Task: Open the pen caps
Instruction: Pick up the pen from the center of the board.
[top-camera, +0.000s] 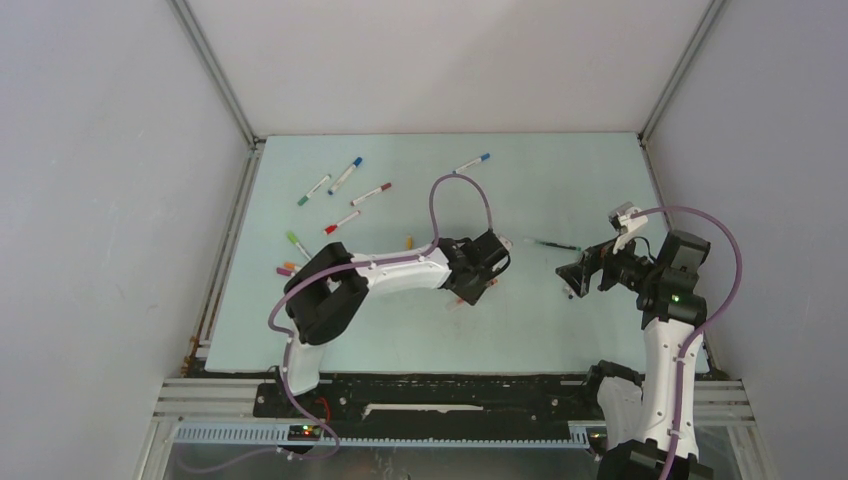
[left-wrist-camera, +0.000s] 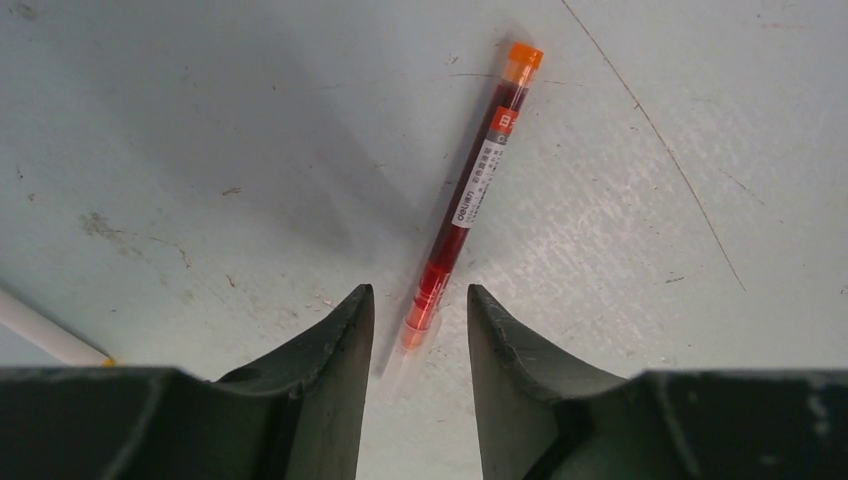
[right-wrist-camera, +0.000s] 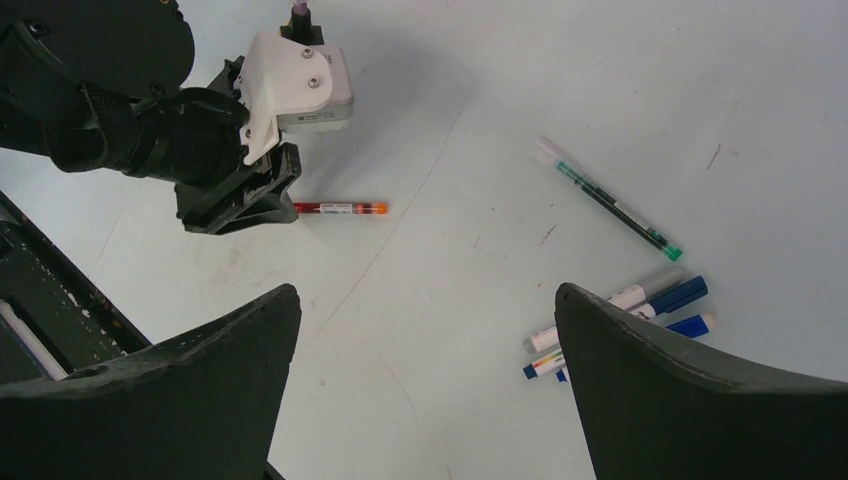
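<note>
Straddling the near end of the red pen (left-wrist-camera: 465, 200), the left pincer (left-wrist-camera: 420, 295) stands half spread, either side of the see-through cap (left-wrist-camera: 397, 358), not touching. The pen lies slanted on the worktop (left-wrist-camera: 200, 150) — a squeeze could roll or flick it aside, since the right pincer (right-wrist-camera: 425, 300), spread wide and empty, steadies nothing.

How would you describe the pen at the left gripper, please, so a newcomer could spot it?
On the pale table, find the left gripper near the middle. Its open fingers straddle one end of a slim clear pen filled with red ink. Its orange end sets it apart from the green pen to the right.
</note>
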